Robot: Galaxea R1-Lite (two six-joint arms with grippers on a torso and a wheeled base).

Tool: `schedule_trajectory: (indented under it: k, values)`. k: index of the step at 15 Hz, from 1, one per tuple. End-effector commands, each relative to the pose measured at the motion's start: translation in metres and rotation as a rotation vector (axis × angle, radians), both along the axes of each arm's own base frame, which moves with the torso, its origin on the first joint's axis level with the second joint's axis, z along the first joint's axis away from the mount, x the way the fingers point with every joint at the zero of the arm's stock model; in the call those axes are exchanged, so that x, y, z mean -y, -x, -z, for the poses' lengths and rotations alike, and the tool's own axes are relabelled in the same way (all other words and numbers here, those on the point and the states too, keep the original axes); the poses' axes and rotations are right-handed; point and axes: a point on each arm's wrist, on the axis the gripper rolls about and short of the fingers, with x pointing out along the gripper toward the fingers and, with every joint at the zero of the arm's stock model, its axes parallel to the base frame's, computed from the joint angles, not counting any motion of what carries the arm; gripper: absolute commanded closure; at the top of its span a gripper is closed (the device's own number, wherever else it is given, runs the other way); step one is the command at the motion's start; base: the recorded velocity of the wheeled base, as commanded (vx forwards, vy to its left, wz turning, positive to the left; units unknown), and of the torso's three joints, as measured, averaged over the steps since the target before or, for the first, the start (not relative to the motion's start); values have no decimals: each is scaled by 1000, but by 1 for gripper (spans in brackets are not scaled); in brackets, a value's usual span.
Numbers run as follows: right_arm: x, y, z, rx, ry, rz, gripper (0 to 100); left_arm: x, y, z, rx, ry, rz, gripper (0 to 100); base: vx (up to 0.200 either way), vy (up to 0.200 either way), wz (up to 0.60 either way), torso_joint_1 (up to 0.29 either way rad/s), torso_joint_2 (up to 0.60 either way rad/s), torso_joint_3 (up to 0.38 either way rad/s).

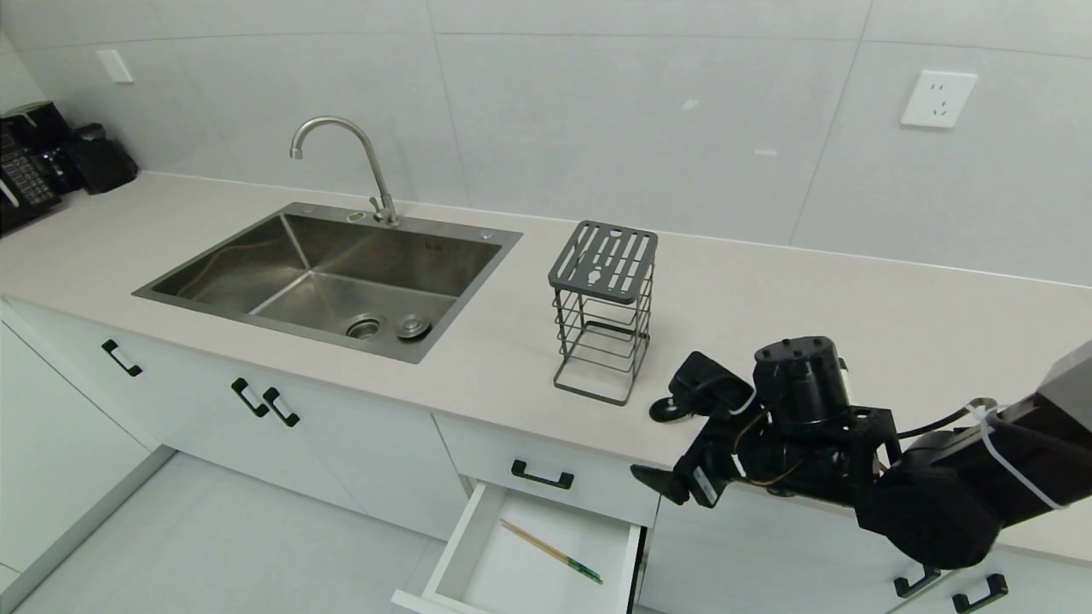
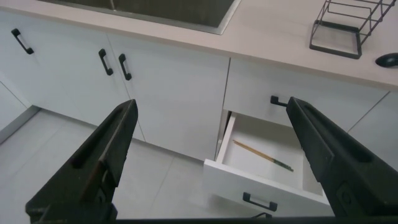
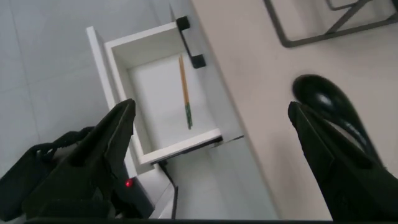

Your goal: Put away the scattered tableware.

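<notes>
Up beside the drawer [image 1: 452,546], hovering with right end effector [image 3: 211,112] released; chopsticks [image 1: 553,553] inside, black utensil [image 3: 326,99] on the counter [image 1: 768,298] above; left end effector [image 2: 211,106] spread wide too, facing the drawer.

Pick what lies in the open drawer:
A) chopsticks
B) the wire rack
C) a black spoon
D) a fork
A: the chopsticks lie on the floor of the drawer, while the rack and a black utensil sit up on the counter.
</notes>
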Motion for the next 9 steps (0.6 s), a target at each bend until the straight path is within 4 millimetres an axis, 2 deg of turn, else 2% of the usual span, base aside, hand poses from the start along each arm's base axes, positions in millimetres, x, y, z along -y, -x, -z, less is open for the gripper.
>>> schedule_trajectory:
  k: [1, 2, 4, 7, 9]
  values:
    - [9, -9, -4, 15, -10, 35, 0, 0, 0, 0, -1, 0, -1, 0, 0, 0, 0, 0, 0, 0]
    - [21, -20, -3, 17, -10, 81, 0, 0, 0, 0, -1, 0, -1, 0, 0, 0, 0, 0, 0, 0]
    - [35, -29, 2, 3, 0, 123, 0, 0, 0, 0, -1, 0, -1, 0, 0, 0, 0, 0, 0, 0]
    - [46, -44, 14, 6, -1, 164, 0, 0, 0, 0, -1, 0, -1, 0, 0, 0, 0, 0, 0, 0]
    - [46, -56, 15, 27, -22, 156, 0, 0, 0, 0, -1, 0, -1, 0, 0, 0, 0, 0, 0, 0]
